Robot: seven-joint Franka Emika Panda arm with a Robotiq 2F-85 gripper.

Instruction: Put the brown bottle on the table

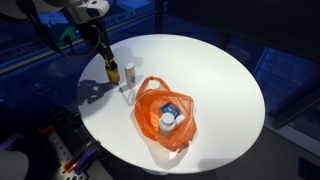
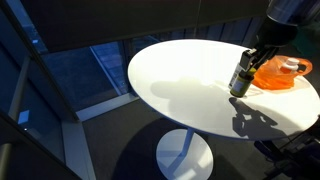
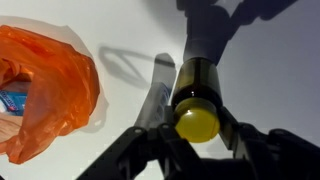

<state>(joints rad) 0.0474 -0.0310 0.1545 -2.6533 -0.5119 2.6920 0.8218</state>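
The brown bottle (image 3: 197, 85), dark with a yellow cap, is held upright just above the white round table (image 1: 215, 70). My gripper (image 3: 196, 135) is shut on its neck from above. In both exterior views the bottle (image 1: 111, 68) (image 2: 240, 80) is at the table's edge zone, its base at or just above the tabletop, beside the orange bag. The gripper (image 1: 104, 52) (image 2: 254, 58) comes down on it from above.
An orange plastic bag (image 1: 166, 112) lies mid-table, holding a white-capped blue-white bottle (image 1: 167, 120). It also shows in the wrist view (image 3: 50, 85) and in an exterior view (image 2: 280, 72). A small pale whitish bottle (image 1: 128, 76) stands next to the brown one.
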